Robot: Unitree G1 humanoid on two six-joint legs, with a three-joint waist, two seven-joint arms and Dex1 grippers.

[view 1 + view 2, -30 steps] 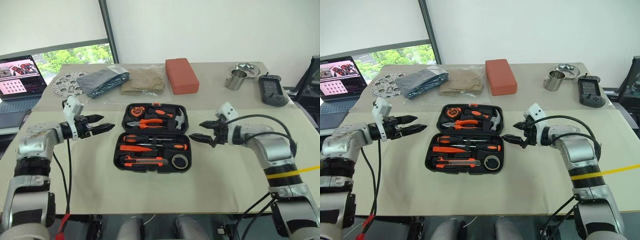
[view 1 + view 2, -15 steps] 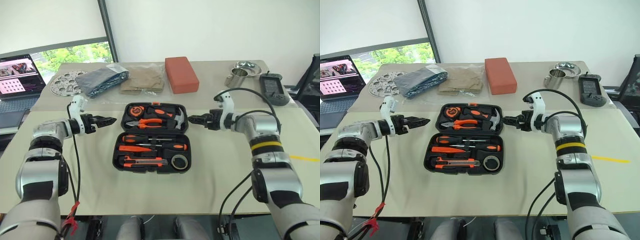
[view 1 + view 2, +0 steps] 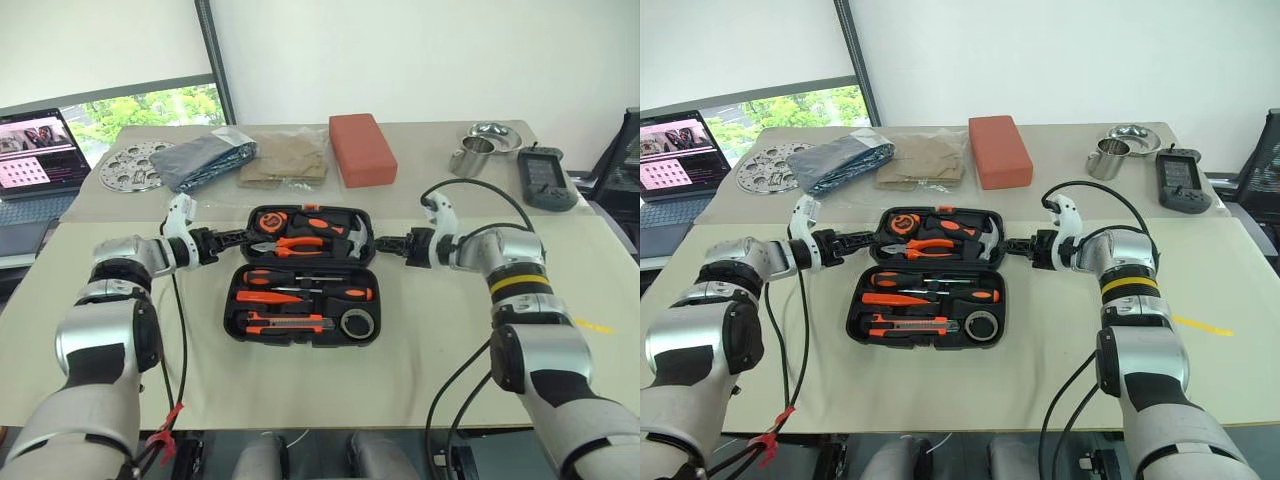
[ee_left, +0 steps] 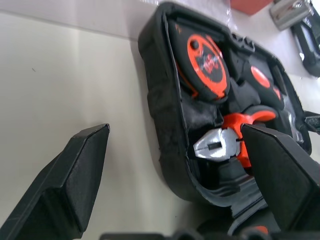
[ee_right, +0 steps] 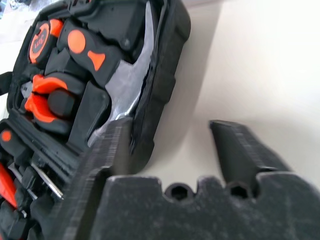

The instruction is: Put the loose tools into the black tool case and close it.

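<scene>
Lying open, black tool case point(image 3: 303, 277), slots apparently filled.

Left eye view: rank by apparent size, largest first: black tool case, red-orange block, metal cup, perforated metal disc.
1. black tool case
2. red-orange block
3. perforated metal disc, seen at a slant and partly covered by a bag
4. metal cup

The last three sit farther from the camera than the case, so true sizes are unsure.
</scene>
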